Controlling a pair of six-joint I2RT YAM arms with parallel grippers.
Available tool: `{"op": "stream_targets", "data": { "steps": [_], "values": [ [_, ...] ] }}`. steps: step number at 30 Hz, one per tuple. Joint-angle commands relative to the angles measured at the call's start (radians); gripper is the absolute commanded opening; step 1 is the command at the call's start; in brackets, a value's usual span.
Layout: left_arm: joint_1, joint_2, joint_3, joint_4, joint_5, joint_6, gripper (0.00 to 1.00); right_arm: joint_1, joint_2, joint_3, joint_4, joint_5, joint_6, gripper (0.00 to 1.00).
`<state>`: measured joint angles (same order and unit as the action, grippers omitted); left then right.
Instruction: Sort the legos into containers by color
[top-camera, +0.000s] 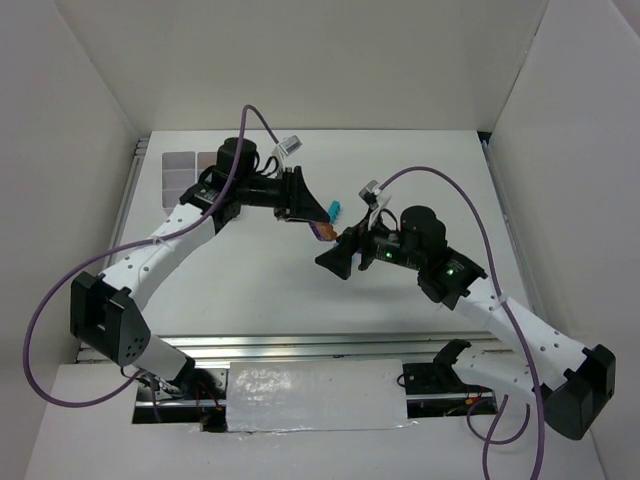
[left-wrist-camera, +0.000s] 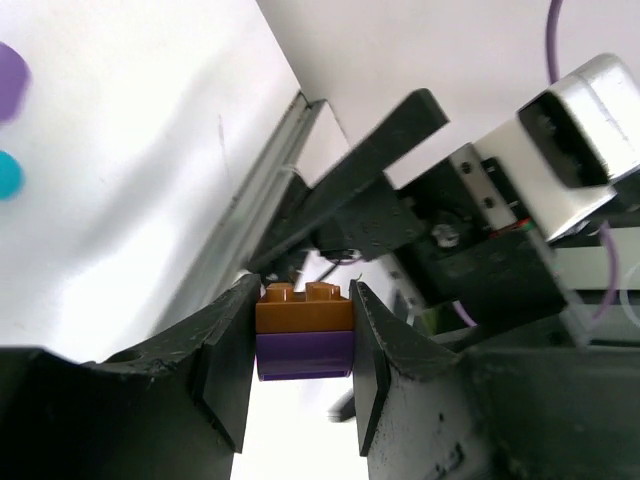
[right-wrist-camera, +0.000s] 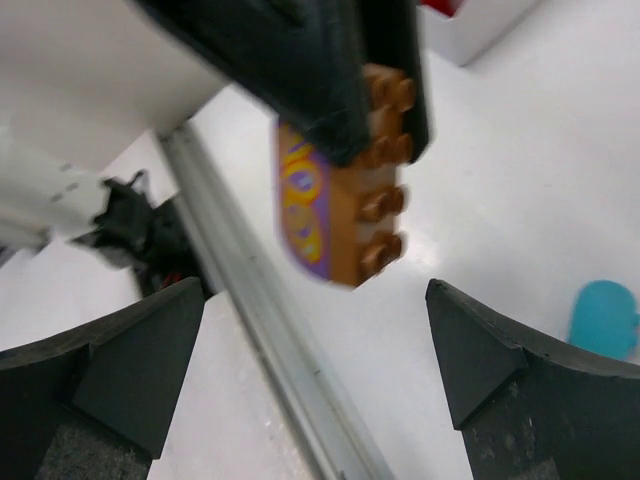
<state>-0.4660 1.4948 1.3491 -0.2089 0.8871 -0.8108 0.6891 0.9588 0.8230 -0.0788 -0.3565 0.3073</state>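
Left pincer (left-wrist-camera: 302, 300) pinches a brown lego (left-wrist-camera: 305, 312) stacked on a purple lego (left-wrist-camera: 305, 355) — the pair is held above the white table (top-camera: 250, 290), near its middle. Right pincer (right-wrist-camera: 315, 290) faces the stack with its fingers (right-wrist-camera: 130, 350) spread wide, touching nothing. A teal lego (top-camera: 334, 210) lies on the table just beside the left pincer. The white divided tray (top-camera: 185, 172) sits well apart — at the far left corner.

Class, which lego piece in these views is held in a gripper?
The brown-and-purple brick, clamped in the left gripper; the teal piece lies loose on the table.
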Motion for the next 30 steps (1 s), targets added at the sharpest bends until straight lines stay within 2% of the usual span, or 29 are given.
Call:
{"op": "stream_targets", "data": {
  "steps": [1, 5, 6, 8, 9, 10, 11, 13, 14, 16, 17, 18, 19, 23, 30],
  "values": [
    [0.041, -0.004, 0.033, 0.009, 0.047, 0.104, 0.0, -0.08, 0.012, 0.08, -0.067, -0.304, 0.022, 1.0],
    [0.052, -0.019, 0.016, 0.077, 0.194, 0.16, 0.0, -0.181, -0.017, 0.09, -0.017, -0.444, 0.145, 1.0],
    [0.052, -0.042, -0.002, 0.162, 0.257, 0.141, 0.0, -0.187, -0.026, 0.097, -0.009, -0.434, 0.163, 1.0],
    [0.049, -0.073, -0.091, 0.318, 0.32, 0.069, 0.0, -0.2, -0.02, 0.114, -0.01, -0.403, 0.196, 0.99],
    [0.049, -0.09, -0.12, 0.409, 0.346, -0.041, 0.0, -0.201, -0.003, 0.123, -0.013, -0.4, 0.199, 0.99],
    [0.047, -0.12, -0.149, 0.595, 0.383, -0.103, 0.0, -0.201, 0.007, 0.137, -0.016, -0.398, 0.205, 0.97],
    [0.046, -0.133, -0.183, 0.67, 0.398, -0.188, 0.0, -0.206, 0.015, 0.14, 0.008, -0.406, 0.229, 0.97],
    [0.035, -0.154, -0.191, 0.756, 0.426, -0.226, 0.0, -0.207, 0.04, 0.14, 0.059, -0.453, 0.271, 0.94],
    [0.027, -0.159, -0.176, 0.735, 0.429, -0.22, 0.0, -0.211, 0.049, 0.143, 0.12, -0.473, 0.318, 0.93],
    [0.012, -0.165, -0.148, 0.631, 0.426, -0.116, 0.0, -0.207, 0.092, 0.166, 0.16, -0.53, 0.36, 0.88],
    [0.009, -0.163, -0.115, 0.493, 0.409, -0.067, 0.0, -0.206, 0.107, 0.166, 0.219, -0.556, 0.407, 0.86],
    [0.004, -0.162, -0.101, 0.436, 0.405, 0.017, 0.0, -0.198, 0.136, 0.166, 0.25, -0.576, 0.43, 0.84],
    [0.003, -0.156, -0.088, 0.402, 0.403, 0.041, 0.0, -0.192, 0.15, 0.172, 0.261, -0.602, 0.444, 0.82],
    [-0.003, -0.153, -0.096, 0.44, 0.389, 0.001, 0.0, -0.158, 0.185, 0.189, 0.275, -0.622, 0.45, 0.77],
    [-0.003, -0.125, -0.068, 0.323, 0.357, 0.079, 0.0, -0.151, 0.17, 0.142, 0.402, -0.645, 0.523, 0.73]
  ]
}}
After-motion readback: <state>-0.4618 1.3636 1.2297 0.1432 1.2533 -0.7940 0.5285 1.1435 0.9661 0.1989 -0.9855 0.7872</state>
